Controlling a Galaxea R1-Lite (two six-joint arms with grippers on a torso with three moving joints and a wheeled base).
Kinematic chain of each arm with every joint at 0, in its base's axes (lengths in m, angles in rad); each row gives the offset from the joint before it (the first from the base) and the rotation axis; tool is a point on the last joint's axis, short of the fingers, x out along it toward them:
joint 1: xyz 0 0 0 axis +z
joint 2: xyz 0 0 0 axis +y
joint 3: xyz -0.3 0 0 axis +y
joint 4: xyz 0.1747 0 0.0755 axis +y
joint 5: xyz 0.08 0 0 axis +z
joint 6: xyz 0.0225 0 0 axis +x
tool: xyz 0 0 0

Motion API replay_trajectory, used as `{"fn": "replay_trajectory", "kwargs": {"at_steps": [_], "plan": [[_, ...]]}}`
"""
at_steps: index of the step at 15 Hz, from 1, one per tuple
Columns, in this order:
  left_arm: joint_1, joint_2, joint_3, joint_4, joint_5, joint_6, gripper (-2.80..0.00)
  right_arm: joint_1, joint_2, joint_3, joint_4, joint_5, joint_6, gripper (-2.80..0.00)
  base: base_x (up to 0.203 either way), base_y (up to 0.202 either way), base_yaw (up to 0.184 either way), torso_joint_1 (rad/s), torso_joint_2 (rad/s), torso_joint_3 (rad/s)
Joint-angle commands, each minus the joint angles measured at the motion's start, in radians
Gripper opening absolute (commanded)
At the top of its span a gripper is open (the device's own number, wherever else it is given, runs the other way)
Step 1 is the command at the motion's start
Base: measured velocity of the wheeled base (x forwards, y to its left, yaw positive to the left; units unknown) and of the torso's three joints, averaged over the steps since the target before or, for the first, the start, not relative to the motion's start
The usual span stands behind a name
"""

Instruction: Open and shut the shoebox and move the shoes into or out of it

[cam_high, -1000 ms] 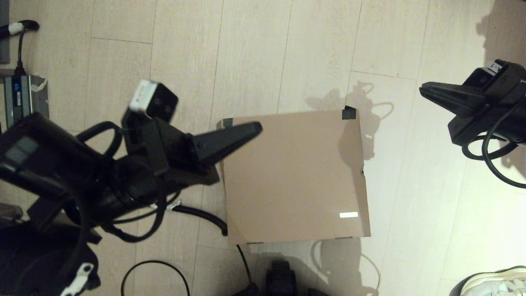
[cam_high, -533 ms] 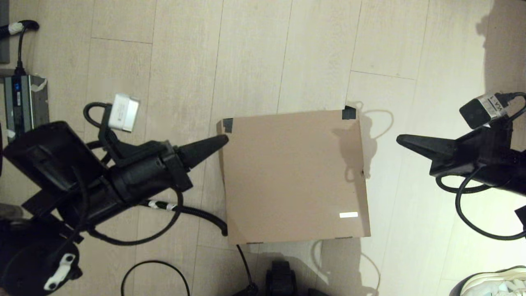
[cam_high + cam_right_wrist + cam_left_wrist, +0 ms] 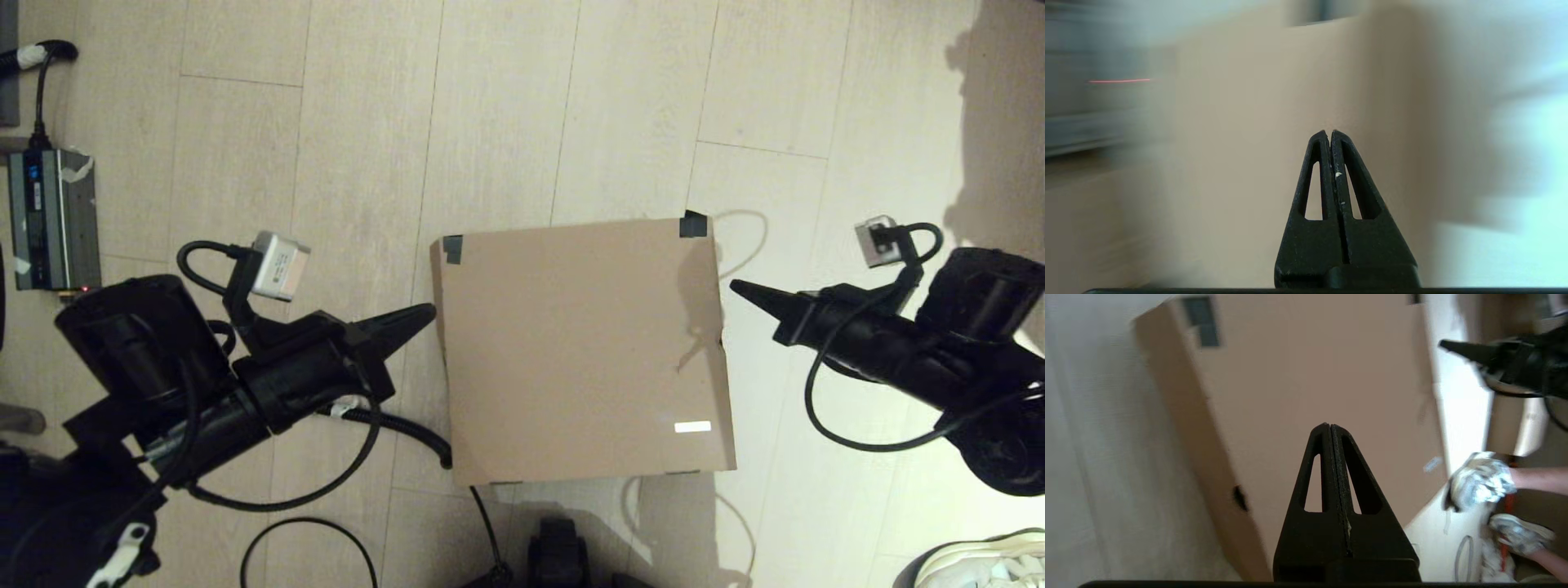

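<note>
The shoebox (image 3: 580, 351) sits on the floor with its flap lid down, black tape (image 3: 451, 247) on its two far corners and a white label (image 3: 692, 426) near the front right. No task shoes are in view. My left gripper (image 3: 429, 311) is shut and empty, its tip just off the box's left side; from its wrist it (image 3: 1329, 425) points across the lid (image 3: 1298, 375). My right gripper (image 3: 735, 287) is shut and empty, a short gap from the box's right side. In the right wrist view it (image 3: 1329, 131) faces the blurred box (image 3: 1249, 143).
A lone white sneaker (image 3: 980, 563) with a dark sole lies at the front right. The left wrist view shows two whitish sneakers (image 3: 1480, 479) with skin-coloured limbs, and a smaller carton (image 3: 1515, 424). A grey power unit (image 3: 53, 216) stands far left; black cables (image 3: 400, 425) run near the box.
My left gripper drew back off the lid's far-left corner to beside the box's left side. My right arm swung in and down toward the box's right side. The box stayed shut.
</note>
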Motion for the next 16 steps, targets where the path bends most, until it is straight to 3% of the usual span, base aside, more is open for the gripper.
{"fn": "replay_trajectory", "kwargs": {"at_steps": [1,2,6,9,12,16], "plan": [[0.007,0.049,-0.019,0.005,0.022,0.0,-2.8,0.046,0.039,-0.075,0.107,-0.356,-0.216,-2.8,0.0,0.0,0.0,0.0,0.0,0.0],[0.02,0.082,-0.039,0.012,0.046,0.0,-2.8,0.05,0.054,-0.123,0.156,-0.375,-0.272,-2.8,0.0,0.0,0.0,0.0,0.0,0.0],[0.092,0.258,-0.254,0.046,0.18,0.002,-2.8,0.047,0.1,-0.29,0.284,-0.4,-0.33,-2.8,0.0,0.0,0.0,0.0,0.0,0.0],[0.119,0.371,-0.412,0.113,0.268,0.004,-2.8,0.026,0.121,-0.318,0.32,-0.404,-0.358,-2.8,0.0,0.0,0.0,0.0,0.0,0.0],[0.117,0.478,-0.547,0.164,0.291,0.004,-2.8,0.024,0.116,-0.304,0.321,-0.404,-0.372,-2.8,0.0,0.0,0.0,0.0,0.0,0.0],[0.061,0.55,-0.751,0.256,0.293,0.003,-2.8,0.028,0.08,-0.263,0.321,-0.404,-0.375,-2.8,0.0,0.0,0.0,0.0,0.0,0.0]]}}
